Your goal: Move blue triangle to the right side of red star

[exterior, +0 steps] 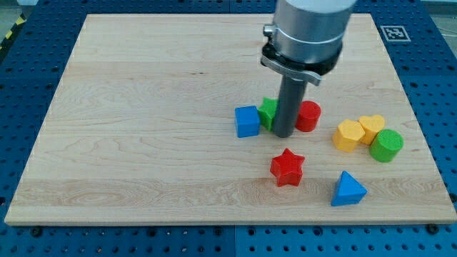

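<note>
The blue triangle point(348, 189) lies near the board's bottom edge, to the right of and slightly below the red star point(288, 167). My tip point(283, 134) rests on the board above the red star, between a green block point(268, 111) and a red cylinder point(308, 116). The tip is well up and to the left of the blue triangle, not touching it.
A blue cube point(247, 121) sits left of the green block. At the right are a yellow hexagon block point(348, 135), a yellow heart point(371, 128) and a green cylinder point(386, 145). The wooden board point(128, 107) lies on a blue perforated table.
</note>
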